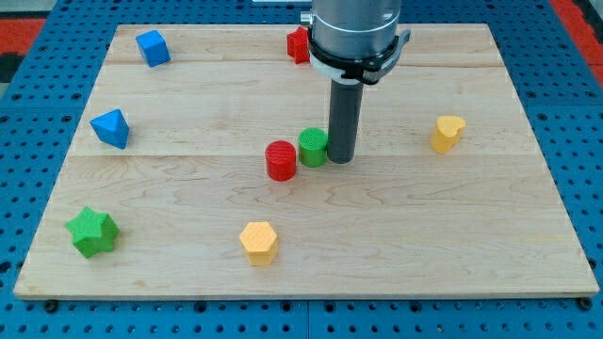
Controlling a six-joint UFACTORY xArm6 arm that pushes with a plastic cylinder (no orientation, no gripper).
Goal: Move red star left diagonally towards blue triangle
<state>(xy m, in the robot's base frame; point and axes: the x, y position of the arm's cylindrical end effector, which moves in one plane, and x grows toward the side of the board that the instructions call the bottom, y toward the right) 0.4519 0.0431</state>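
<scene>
The red star (298, 45) sits near the view's top, partly hidden behind the arm's housing. The blue triangle (110, 128) lies at the view's left. My tip (340, 158) rests on the board at the middle, touching the right side of a green cylinder (313, 147). A red cylinder (281, 161) stands just left of the green one. The tip is well below the red star and far right of the blue triangle.
A blue cube (152, 47) lies at the top left. A green star (92, 232) lies at the bottom left. A yellow hexagon (258, 242) lies at the bottom middle. A yellow heart-like block (448, 133) lies at the right. The wooden board (490, 254) sits on a blue pegboard.
</scene>
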